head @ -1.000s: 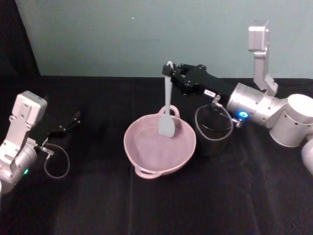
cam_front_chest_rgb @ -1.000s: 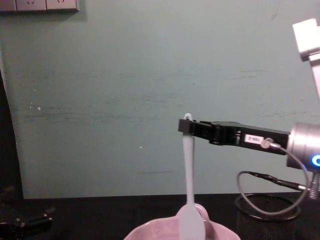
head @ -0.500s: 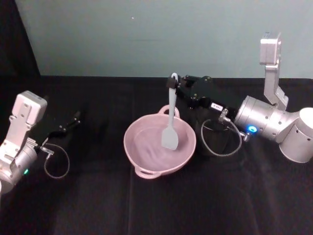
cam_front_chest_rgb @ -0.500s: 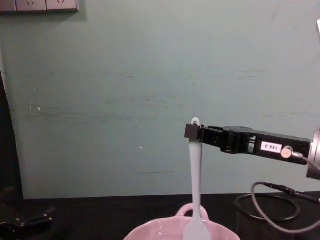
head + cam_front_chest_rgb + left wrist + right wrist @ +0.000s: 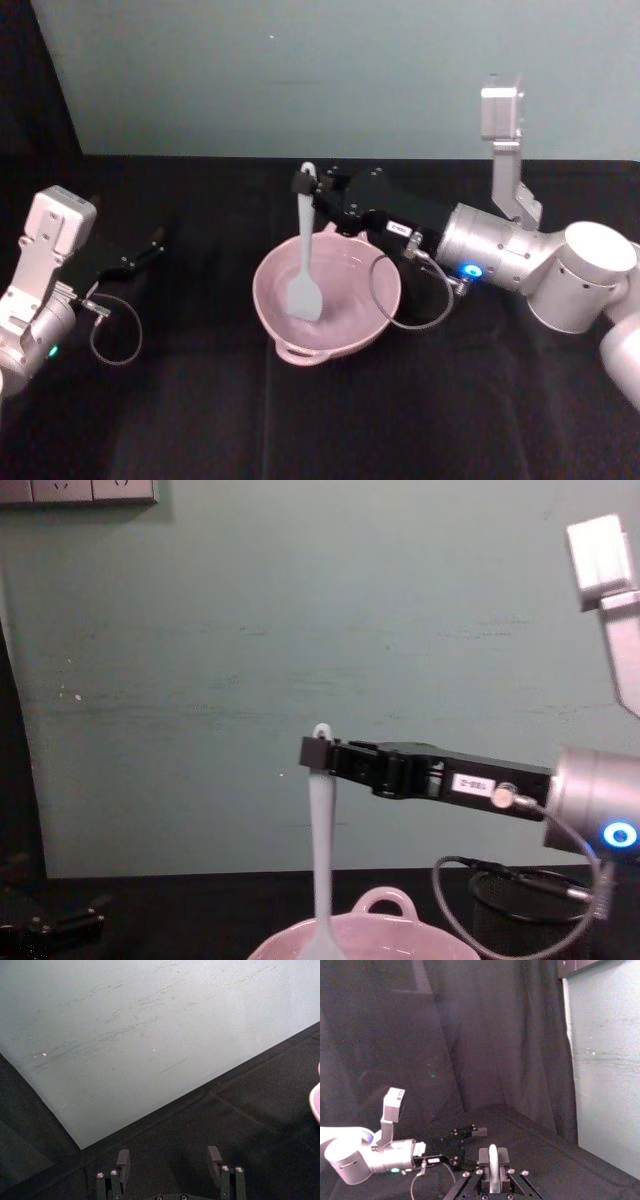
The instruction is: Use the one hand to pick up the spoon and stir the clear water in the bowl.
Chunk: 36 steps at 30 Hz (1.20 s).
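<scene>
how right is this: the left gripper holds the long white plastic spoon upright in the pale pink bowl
No: the right gripper holds the long white plastic spoon upright in the wide pale pink glossy bowl, as the head view shows. The left gripper rests open at the left.

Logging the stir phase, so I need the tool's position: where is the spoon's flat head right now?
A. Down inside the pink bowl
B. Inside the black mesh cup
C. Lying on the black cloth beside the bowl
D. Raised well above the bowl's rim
A: the spoon hangs upright from the right gripper, which is shut on the top of its handle, and its flat head sits down inside the bowl.
</scene>
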Available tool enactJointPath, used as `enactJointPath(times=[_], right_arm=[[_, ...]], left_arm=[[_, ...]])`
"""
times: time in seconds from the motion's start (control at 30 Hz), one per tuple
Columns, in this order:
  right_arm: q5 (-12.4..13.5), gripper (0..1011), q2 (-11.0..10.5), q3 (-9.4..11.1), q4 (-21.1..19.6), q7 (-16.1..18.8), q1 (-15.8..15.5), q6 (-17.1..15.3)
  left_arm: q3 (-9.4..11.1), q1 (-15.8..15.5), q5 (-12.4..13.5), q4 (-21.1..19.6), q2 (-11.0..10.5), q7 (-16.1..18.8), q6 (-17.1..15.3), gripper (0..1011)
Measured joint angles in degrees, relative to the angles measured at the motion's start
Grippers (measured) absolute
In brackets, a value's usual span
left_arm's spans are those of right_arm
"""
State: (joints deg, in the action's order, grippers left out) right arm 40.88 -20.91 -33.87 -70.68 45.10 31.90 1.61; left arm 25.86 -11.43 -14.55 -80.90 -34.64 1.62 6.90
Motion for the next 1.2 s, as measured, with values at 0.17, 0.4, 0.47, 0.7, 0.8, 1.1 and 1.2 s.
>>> enactJointPath(times=[0.17,0.4,0.47,0.7,0.8,1.1,1.2], right_arm=[[-0.30,110,2.49,-0.86,3.78,0.88,2.44,0.87],[-0.13,110,5.23,-0.67,10.40,2.14,6.09,1.80],[-0.16,110,5.60,-0.52,11.79,2.28,6.78,1.95],[-0.36,110,5.89,0.96,15.58,2.35,8.31,2.66],[-0.37,110,5.17,1.79,15.44,2.13,8.09,2.70],[-0.75,111,2.21,3.26,11.09,0.67,5.54,2.09],[-0.87,110,1.01,3.51,9.09,0.21,4.28,1.60]], left_arm=[[0.00,0.00,0.00,0.00,0.00,0.00,0.00,1011],[0.00,0.00,0.00,0.00,0.00,0.00,0.00,1011],[0.00,0.00,0.00,0.00,0.00,0.00,0.01,1011],[0.00,0.00,0.00,0.00,0.00,0.00,0.00,1011],[0.00,0.00,0.00,0.00,0.00,0.00,0.00,1011],[0.00,0.00,0.00,0.00,0.00,0.00,0.00,1011],[0.00,0.00,0.00,0.00,0.00,0.00,0.00,1011]])
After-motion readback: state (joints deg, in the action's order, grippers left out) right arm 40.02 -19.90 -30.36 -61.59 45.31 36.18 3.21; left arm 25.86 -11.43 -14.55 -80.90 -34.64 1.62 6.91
